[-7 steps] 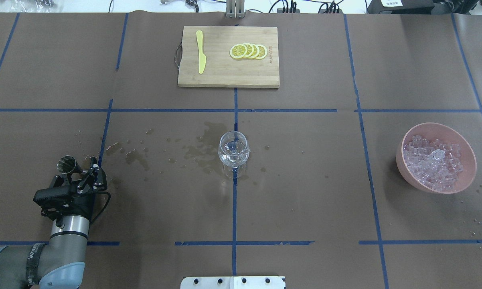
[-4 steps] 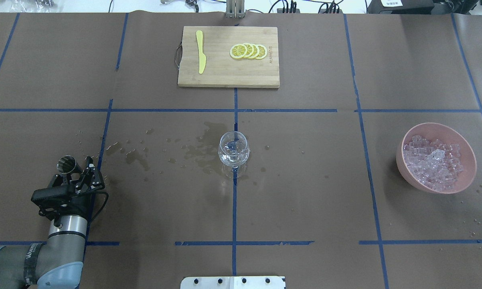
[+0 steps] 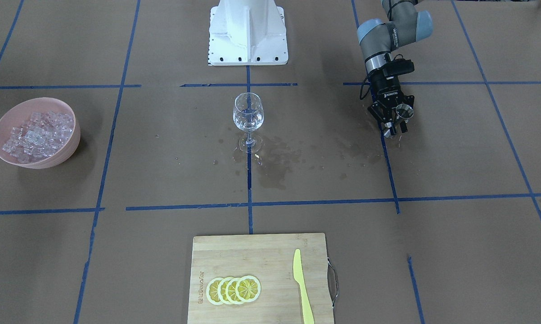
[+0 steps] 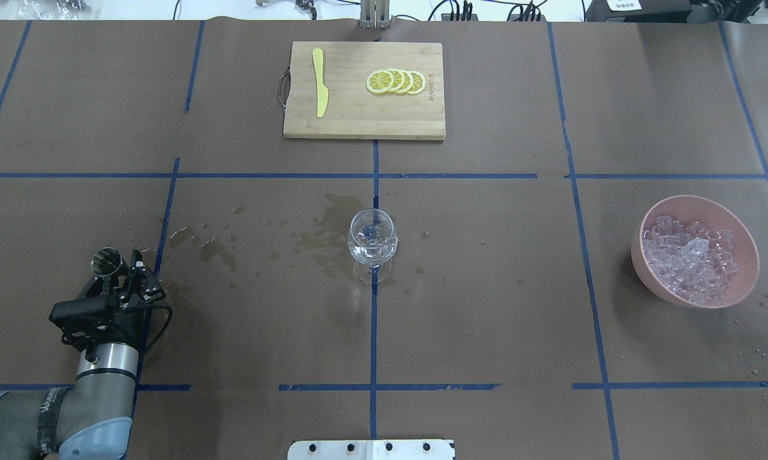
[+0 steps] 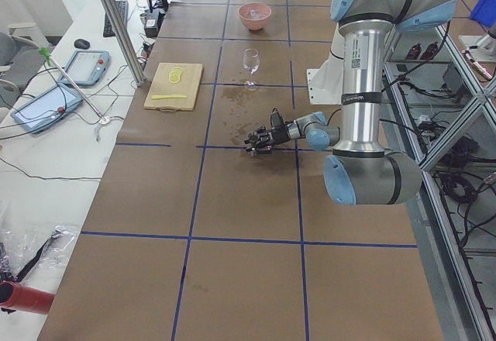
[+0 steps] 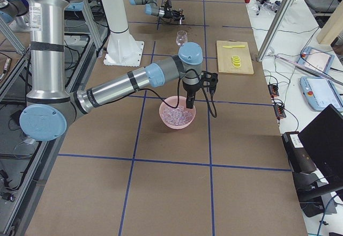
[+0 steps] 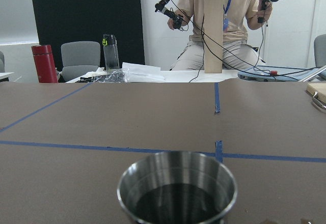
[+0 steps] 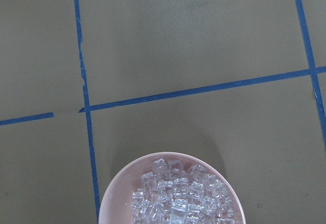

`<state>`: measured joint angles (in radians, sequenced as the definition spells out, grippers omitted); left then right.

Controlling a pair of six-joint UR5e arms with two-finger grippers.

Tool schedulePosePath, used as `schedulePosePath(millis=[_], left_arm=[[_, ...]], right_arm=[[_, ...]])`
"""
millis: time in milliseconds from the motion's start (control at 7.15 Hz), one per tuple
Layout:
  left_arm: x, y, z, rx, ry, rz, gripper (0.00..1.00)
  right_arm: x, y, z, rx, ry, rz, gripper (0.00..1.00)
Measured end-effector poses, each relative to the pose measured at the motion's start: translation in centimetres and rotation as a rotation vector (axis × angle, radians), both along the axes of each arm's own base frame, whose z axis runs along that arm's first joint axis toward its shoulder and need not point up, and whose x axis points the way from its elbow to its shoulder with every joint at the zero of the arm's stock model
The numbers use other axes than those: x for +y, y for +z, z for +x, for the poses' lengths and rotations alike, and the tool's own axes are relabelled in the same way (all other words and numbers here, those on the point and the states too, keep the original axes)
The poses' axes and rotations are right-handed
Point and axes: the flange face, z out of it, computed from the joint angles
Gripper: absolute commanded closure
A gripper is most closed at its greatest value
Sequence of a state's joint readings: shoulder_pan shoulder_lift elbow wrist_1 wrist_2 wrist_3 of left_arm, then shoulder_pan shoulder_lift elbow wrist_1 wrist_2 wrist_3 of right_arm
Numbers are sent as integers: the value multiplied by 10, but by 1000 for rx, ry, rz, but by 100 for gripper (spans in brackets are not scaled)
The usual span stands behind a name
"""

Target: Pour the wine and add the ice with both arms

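Note:
My left gripper (image 4: 121, 273) is closing on a small steel cup (image 4: 106, 262) low over the table's near left; the cup also shows upright in the left wrist view (image 7: 177, 193) and in the front-facing view (image 3: 404, 111). A clear stemmed glass (image 4: 372, 246) stands at the table's middle with a little colourless wine in it (image 3: 248, 120). Ice cubes (image 4: 691, 259) fill a pink bowl (image 4: 703, 204) at the right. My right gripper (image 6: 189, 105) hangs over the bowl's far side. It shows in the exterior right view and is open. The right wrist view looks down on the ice (image 8: 178, 206).
A wooden cutting board (image 4: 358, 121) at the far middle carries lemon slices (image 4: 397, 82) and a yellow knife (image 4: 321, 83). Dark wet stains (image 4: 320, 239) lie left of the glass. The white base plate (image 4: 371, 449) is at the near edge.
My left gripper has turned and drawn slightly left and back. The steel cup now stands more upright in it. Glass and bowl have not moved.

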<state>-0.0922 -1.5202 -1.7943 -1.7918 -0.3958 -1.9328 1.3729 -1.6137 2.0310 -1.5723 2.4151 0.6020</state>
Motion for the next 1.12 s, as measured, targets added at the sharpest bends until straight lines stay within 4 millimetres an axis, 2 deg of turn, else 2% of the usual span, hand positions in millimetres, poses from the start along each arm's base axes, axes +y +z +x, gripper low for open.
schedulePosePath(millis=[140,280,559,1119], left_arm=[[0,1,0,-2,0,0,78],[0,2,0,-3,0,0,100],[0,-1,-2,2,0,0,100],[-1,-34,-13,69,-5,8,100]], right_arm=[[0,0,0,0,0,0,0],[0,0,0,1,0,-1,0],[0,1,0,1,0,-1,0],[0,0,0,-5,-2,-1,0]])
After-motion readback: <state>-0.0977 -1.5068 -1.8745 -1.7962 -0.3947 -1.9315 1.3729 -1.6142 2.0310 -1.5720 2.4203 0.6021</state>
